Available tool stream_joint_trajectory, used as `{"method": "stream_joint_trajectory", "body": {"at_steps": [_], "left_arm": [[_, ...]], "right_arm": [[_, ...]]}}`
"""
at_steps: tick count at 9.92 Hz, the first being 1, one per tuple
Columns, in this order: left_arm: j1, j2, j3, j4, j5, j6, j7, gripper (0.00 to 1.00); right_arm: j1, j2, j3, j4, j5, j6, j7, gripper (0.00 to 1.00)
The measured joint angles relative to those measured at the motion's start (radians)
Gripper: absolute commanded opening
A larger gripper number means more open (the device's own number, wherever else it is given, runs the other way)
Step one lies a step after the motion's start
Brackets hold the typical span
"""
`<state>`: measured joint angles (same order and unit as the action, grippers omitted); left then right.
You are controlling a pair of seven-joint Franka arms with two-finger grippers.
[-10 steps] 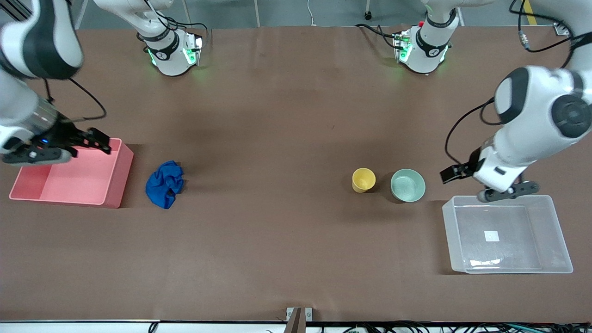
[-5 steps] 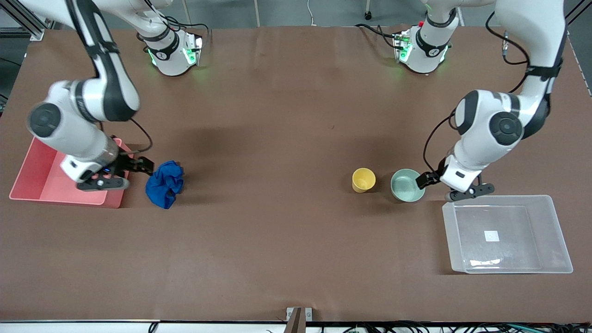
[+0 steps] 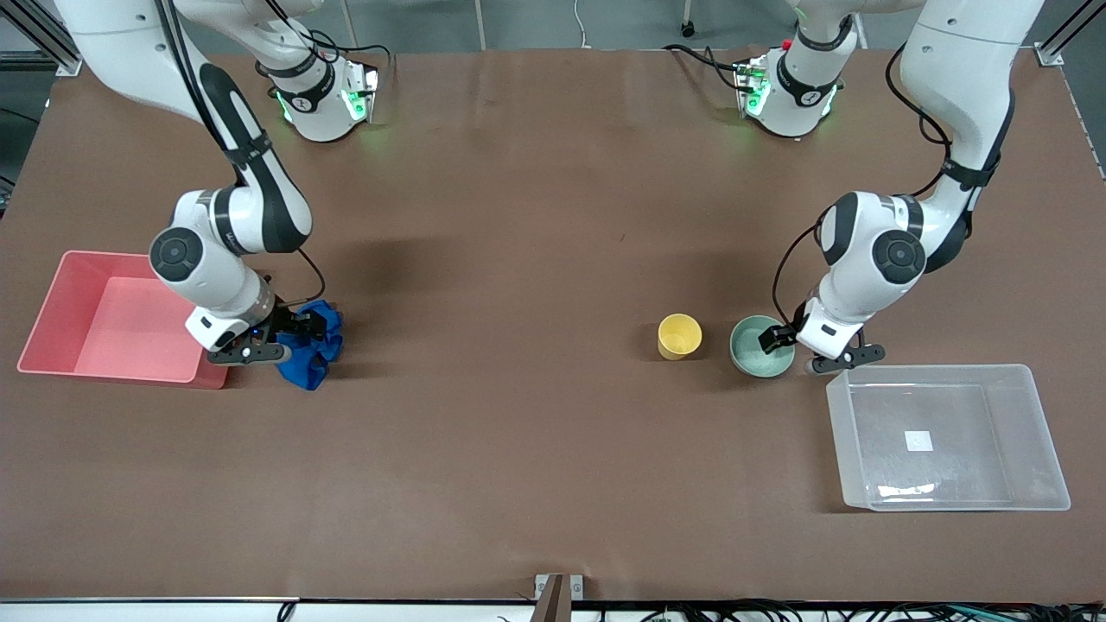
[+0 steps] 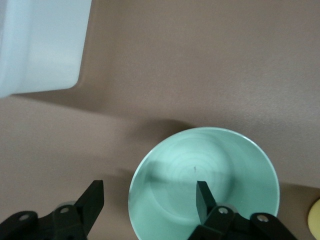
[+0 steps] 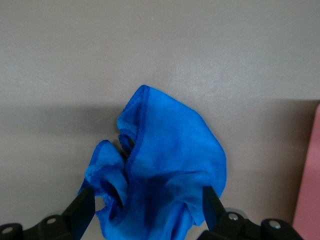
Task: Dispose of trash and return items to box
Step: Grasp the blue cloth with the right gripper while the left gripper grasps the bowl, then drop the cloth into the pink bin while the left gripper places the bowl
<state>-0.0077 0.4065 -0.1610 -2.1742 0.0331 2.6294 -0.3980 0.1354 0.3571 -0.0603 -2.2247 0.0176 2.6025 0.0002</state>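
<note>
Left end effector straddles bowl rim; right end effector straddles cloth.

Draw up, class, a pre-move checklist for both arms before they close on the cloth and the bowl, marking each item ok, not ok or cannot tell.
1. Right hand straddles the blue cloth, fingers open on either side: ok.
2. Left hand straddles the rim of the green bowl, one finger inside, one outside: ok.
3. Pink bin beside the cloth, open top to receive it: ok.
4. Clear box beside the bowl, open top: ok.
5. Yellow cup standing apart from the bowl and the left hand: ok.
6. Fingers low enough to grip firmly: cannot tell.
</note>
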Motion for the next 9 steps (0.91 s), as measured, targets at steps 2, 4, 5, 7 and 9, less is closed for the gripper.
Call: {"method": "stream_joint_trajectory", "body": {"at_steps": [2,4,5,7,9], "left_arm": [[0.001,0.018,0.000,0.001,0.000,0.000,0.000,0.36],[0.001,0.035,0.000,0.003,0.000,0.000,0.000,0.01],[0.001,0.038,0.000,0.008,0.000,0.001,0.000,0.00],[0.001,0.034,0.000,0.040,0.000,0.003,0.000,0.00],[0.002,-0.006,0.000,0.109,0.000,-0.046,0.000,0.00]], "right_arm": [[0.000,0.040,0.001,0.000,0.000,0.033,0.000,0.60],[0.000,0.056,0.001,0.000,0.000,0.039,0.000,0.14],[0.000,0.057,0.001,0.000,0.000,0.038,0.000,0.04],[0.000,0.057,0.001,0.000,0.000,0.038,0.000,0.01],[0.000,0.054,0.001,0.004,0.000,0.013,0.000,0.01]]}}
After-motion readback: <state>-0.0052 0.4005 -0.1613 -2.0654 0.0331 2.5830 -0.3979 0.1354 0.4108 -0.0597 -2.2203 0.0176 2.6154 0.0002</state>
